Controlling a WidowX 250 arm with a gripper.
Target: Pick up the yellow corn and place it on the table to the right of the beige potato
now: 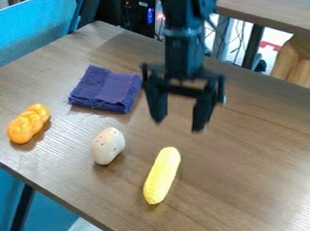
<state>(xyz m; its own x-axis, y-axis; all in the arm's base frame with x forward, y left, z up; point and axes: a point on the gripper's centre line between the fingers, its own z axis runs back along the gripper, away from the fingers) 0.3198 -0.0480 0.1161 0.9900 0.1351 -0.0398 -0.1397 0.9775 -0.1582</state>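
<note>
Gripper (178,125): released, raised over bench (246,193), presumably for clearance
Cloth (106,88): folded, seemingly for compactness
Corn (161,176), speckled oval (107,146), orange twist (28,123): spaced toward near edge, likely for access

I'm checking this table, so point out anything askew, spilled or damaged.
Nothing looks spilled or broken. The only slight oddity is the purple cloth, whose left edge looks a little ragged. The yellow corn cob, speckled oval object and orange twisted object look intact on the table.
</note>
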